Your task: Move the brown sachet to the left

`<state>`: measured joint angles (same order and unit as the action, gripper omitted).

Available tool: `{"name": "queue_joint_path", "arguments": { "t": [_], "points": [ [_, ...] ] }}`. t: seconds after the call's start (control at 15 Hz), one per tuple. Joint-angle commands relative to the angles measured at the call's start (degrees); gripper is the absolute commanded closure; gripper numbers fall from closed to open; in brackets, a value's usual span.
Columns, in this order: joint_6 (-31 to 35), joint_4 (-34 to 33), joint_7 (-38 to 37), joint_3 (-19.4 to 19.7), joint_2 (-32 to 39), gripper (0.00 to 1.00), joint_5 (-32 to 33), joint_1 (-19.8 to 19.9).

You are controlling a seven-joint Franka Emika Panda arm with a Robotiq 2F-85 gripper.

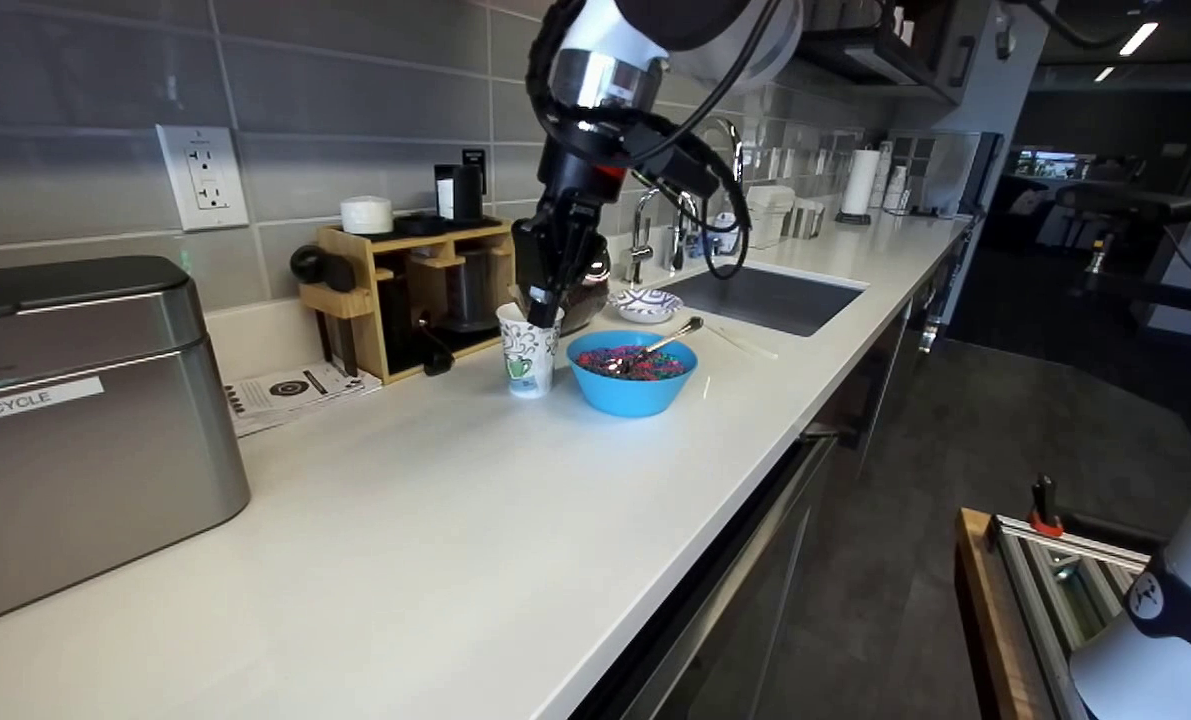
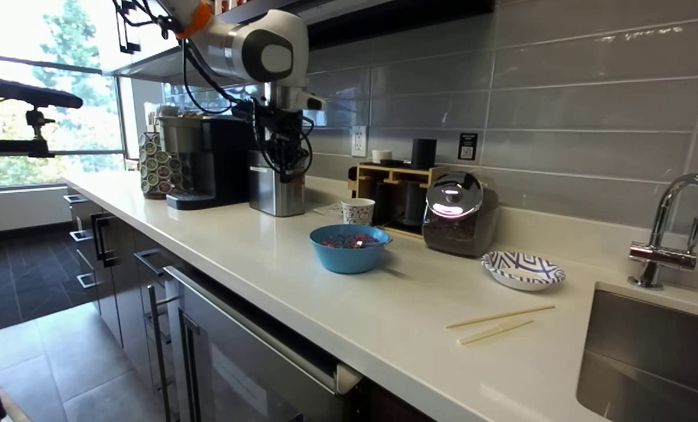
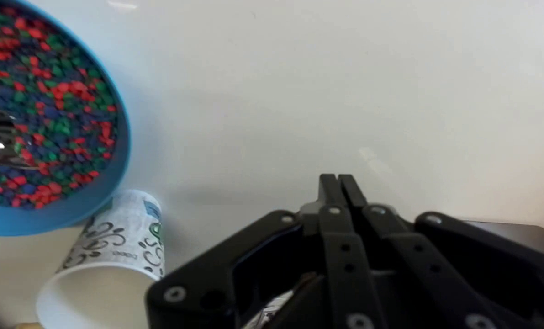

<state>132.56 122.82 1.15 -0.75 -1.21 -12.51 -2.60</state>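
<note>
The brown sachet shows only a little, at the bottom of the wrist view; it is in my gripper. My gripper points at the white counter in the wrist view. Its fingers are together with only a thin gap, and the sachet is held between them. In an exterior view the gripper appears over the white paper cup with green print. In an exterior view the gripper hangs in front of a steel bin, above the counter. The blue bowl stands beside the cup and holds coloured pebbles and a spoon.
A steel recycle bin and papers stand along the wall. A wooden organizer and a glass jar are behind the cup. A patterned bowl, chopsticks and a sink are farther along. A coffee maker stands beyond the bin.
</note>
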Motion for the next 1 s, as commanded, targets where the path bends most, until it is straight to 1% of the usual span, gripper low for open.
{"name": "queue_joint_path", "arguments": {
  "t": [0.0, 0.2, 0.27, 0.33, 0.47, 0.53, 0.6, 0.67, 0.73, 0.93],
  "points": [
    [0.9, -8.2, 5.4, -0.5, 8.5, 1.0, 0.1, 0.4],
    [1.3, -12.7, 7.8, -0.9, 12.8, 1.0, 0.5, 1.0],
    [1.0, -13.9, 7.9, -0.9, 13.9, 0.98, 1.0, 1.1],
    [0.9, -14.9, 8.1, -1.0, 14.7, 0.74, 1.4, 1.1],
    [0.3, -16.2, 7.8, -1.0, 15.1, 0.71, 1.8, 1.3],
    [-0.1, -16.6, 7.6, -1.1, 14.8, 0.64, 1.6, 1.4],
    [-1.2, -16.7, 7.0, -1.0, 13.8, 0.55, 2.0, 1.3],
    [-1.3, -16.6, 7.0, -1.1, 12.9, 0.48, 1.5, 1.4],
    [-2.1, -16.4, 6.3, -0.8, 11.5, 0.41, 2.4, 1.2],
    [-7.7, -15.4, 2.0, -0.4, 6.9, 0.16, 3.5, 0.7]
  ]
}}
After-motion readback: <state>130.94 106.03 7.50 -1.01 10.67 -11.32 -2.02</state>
